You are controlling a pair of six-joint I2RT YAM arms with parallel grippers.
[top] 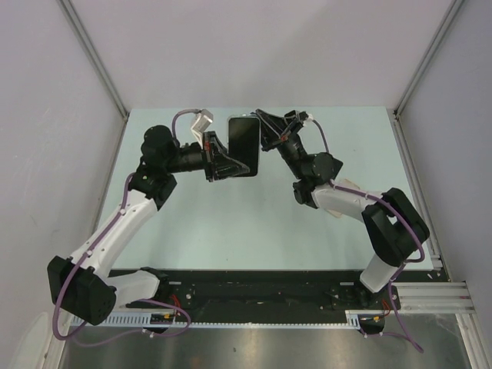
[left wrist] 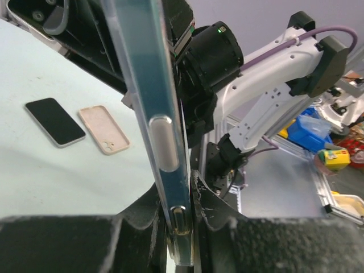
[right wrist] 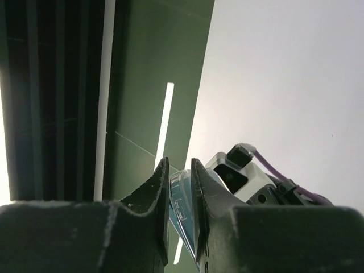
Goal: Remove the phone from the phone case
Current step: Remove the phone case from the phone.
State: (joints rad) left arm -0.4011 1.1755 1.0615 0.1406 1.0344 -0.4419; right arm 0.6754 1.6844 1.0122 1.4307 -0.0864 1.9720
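Observation:
A dark phone (top: 243, 146) in a clear bluish case is held upright in the air over the far middle of the table, screen toward the camera. My left gripper (top: 223, 159) is shut on its lower left side. In the left wrist view the cased edge (left wrist: 156, 114) with its side button runs up from between my fingers (left wrist: 211, 213). My right gripper (top: 265, 132) is shut on the upper right edge. In the right wrist view a corner of the bluish case (right wrist: 182, 207) sits pinched between my fingers (right wrist: 161, 199).
A second dark phone (left wrist: 55, 121) and an empty beige case (left wrist: 103, 129) lie flat on the pale green table (top: 231, 223); the right arm hides most of them from above. Grey walls close three sides. Blue and yellow bins (left wrist: 307, 128) stand beyond the table's front edge.

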